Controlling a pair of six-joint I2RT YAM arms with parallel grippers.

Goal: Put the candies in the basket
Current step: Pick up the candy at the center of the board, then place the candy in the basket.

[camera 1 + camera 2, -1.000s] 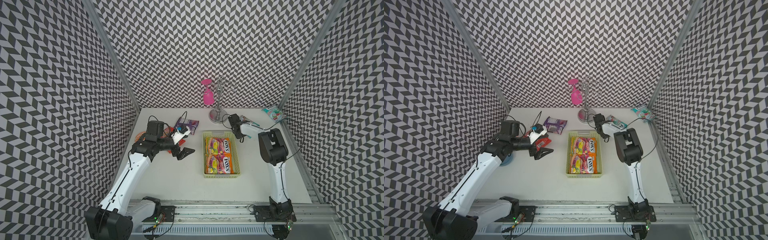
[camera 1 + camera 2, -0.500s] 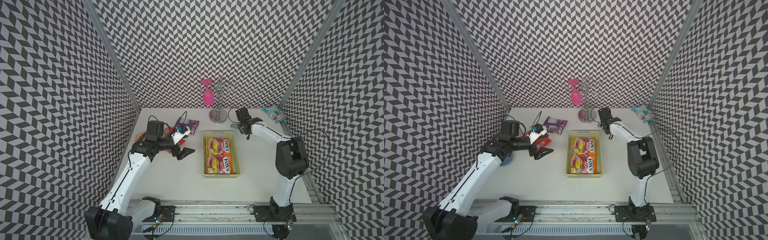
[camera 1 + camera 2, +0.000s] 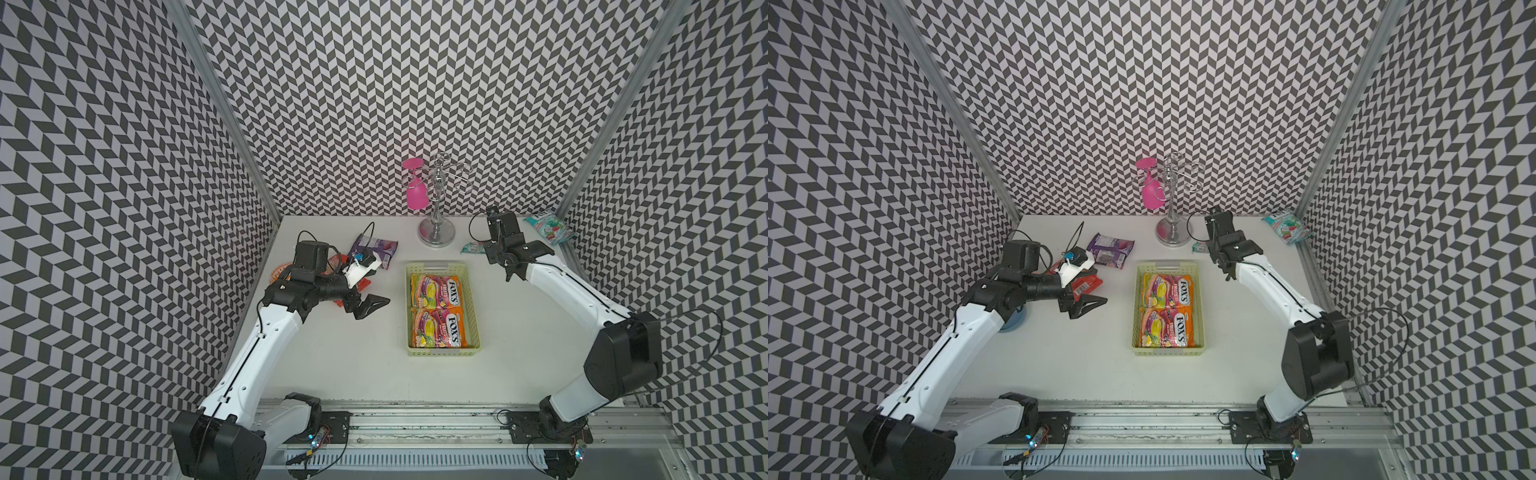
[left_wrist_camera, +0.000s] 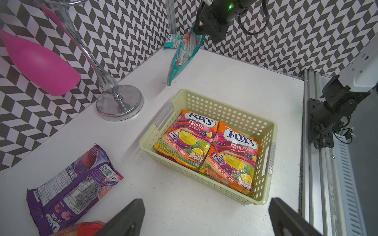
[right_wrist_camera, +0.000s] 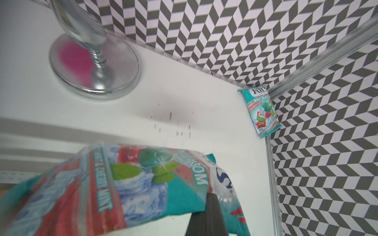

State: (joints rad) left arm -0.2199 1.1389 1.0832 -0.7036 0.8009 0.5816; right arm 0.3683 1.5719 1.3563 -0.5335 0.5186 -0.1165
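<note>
Zigzag black-and-white walls, white tabletop, two arms, so here's where it's at. The right gripper [image 4: 201, 32] is pinched tight on the top edge of a teal mint bag [image 4: 182, 55]. The bag dangles tilted, just past the far end of the basket [image 4: 214, 108] and near the base of the chrome stand [image 3: 436, 239]. Its low corner looks really close to the table and I can't tell if it's fully clear. My read: we're mid-carry on this one, picked up but not over the basket yet. Inside the basket two orange FOX'S bags [image 3: 436, 309] lie flat side by side and pretty much cover the floor. The left gripper [image 3: 368, 305] sits over bare table with its jaws spread wide and nothing in them. It's near a red bag [image 3: 1086, 284], and a purple bag [image 3: 376, 249] lies a bit beyond that. Another teal bag [image 3: 548, 226] is tucked way off in the far right corner. Next up, I'd guess the hanging bag needs enough lift for that floppy corner to clear the rim. Then it swings over the orange ones and gets let go.
</note>
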